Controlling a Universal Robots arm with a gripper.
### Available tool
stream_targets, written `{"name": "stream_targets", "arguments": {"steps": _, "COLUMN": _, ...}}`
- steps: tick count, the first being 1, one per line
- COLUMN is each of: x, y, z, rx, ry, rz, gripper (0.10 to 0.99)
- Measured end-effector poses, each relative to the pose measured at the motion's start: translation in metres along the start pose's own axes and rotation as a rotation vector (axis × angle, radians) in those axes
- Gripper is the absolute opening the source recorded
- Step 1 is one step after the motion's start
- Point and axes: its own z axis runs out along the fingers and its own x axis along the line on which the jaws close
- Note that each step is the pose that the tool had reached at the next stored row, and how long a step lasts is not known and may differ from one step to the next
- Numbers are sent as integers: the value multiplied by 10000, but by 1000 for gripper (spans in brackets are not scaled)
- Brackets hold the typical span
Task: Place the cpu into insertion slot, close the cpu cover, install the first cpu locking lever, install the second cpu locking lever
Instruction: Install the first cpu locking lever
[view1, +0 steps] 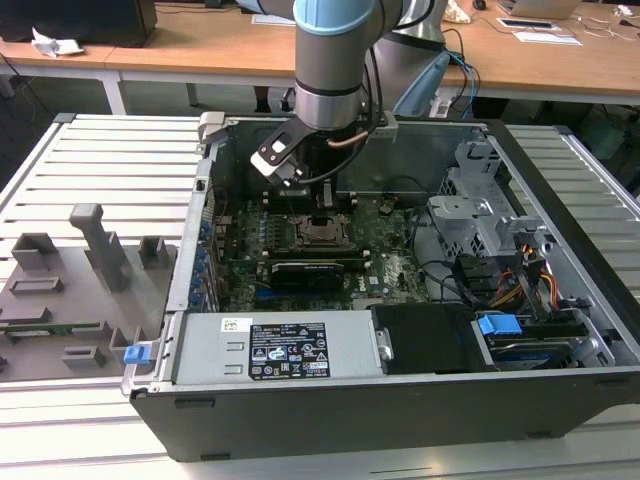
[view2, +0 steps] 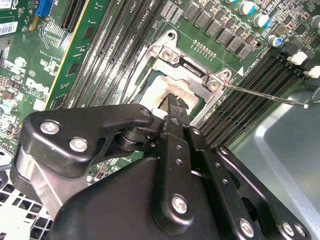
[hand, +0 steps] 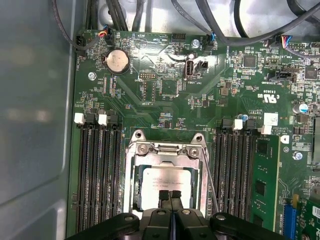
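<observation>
A: Gripper (hand: 170, 196) tips are pinched together with nothing between them. Where is the cpu (hand: 155, 180)?
B: Right under the tips, lying flat inside the cpu cover (hand: 165, 148) window.
A: And the locking lever (view2: 265, 95)?
B: Its long thin rod sticks out from a cover corner, looking unhooked. Memory slots (hand: 97, 170) crowd both cover sides, so room is tight there; the case wall (hand: 35, 125) is farther off.

A slatted metal table (view1: 110, 160) carries an open computer case (view1: 400, 400), lying on its side in the middle, and a grey moulded tray (view1: 60, 300) of holders just beside it, toward the exterior view's left
</observation>
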Motion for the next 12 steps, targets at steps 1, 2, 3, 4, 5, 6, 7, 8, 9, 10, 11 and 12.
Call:
{"name": "stream_targets", "arguments": {"steps": 1, "x": 0, "y": 0, "z": -4, "rx": -1, "ry": 2, "rz": 0, "gripper": 106}}
{"name": "stream_targets", "arguments": {"steps": 2, "x": 0, "y": 0, "z": -7, "rx": 0, "ry": -1, "rz": 0, "gripper": 106}}
{"name": "stream_targets", "arguments": {"steps": 3, "x": 0, "y": 0, "z": -8, "rx": 0, "ry": 0, "rz": 0, "gripper": 106}}
{"name": "stream_targets", "arguments": {"steps": 4, "x": 0, "y": 0, "z": -9, "rx": 0, "ry": 0, "rz": 0, "gripper": 106}}
{"name": "stream_targets", "arguments": {"steps": 5, "x": 0, "y": 0, "z": -11, "rx": -1, "ry": 0, "rz": 0, "gripper": 106}}
{"name": "stream_targets", "arguments": {"steps": 6, "x": 0, "y": 0, "z": -12, "rx": 0, "ry": 0, "rz": 0, "gripper": 106}}
{"name": "stream_targets", "arguments": {"steps": 7, "x": 0, "y": 0, "z": -13, "rx": 0, "ry": 0, "rz": 0, "gripper": 106}}
{"name": "stream_targets", "arguments": {"steps": 8, "x": 0, "y": 0, "z": -14, "rx": -1, "ry": 0, "rz": 0, "gripper": 106}}
{"name": "stream_targets", "arguments": {"steps": 9, "x": 0, "y": 0, "z": -16, "rx": 0, "ry": 0, "rz": 0, "gripper": 106}}
{"name": "stream_targets", "arguments": {"steps": 10, "x": 0, "y": 1, "z": -19, "rx": 0, "ry": -1, "rz": 0, "gripper": 106}}
{"name": "stream_targets", "arguments": {"steps": 11, "x": 0, "y": 0, "z": -21, "rx": 0, "ry": 0, "rz": 0, "gripper": 106}}
{"name": "stream_targets", "arguments": {"steps": 12, "x": 0, "y": 1, "z": -22, "rx": 0, "ry": 0, "rz": 0, "gripper": 106}}
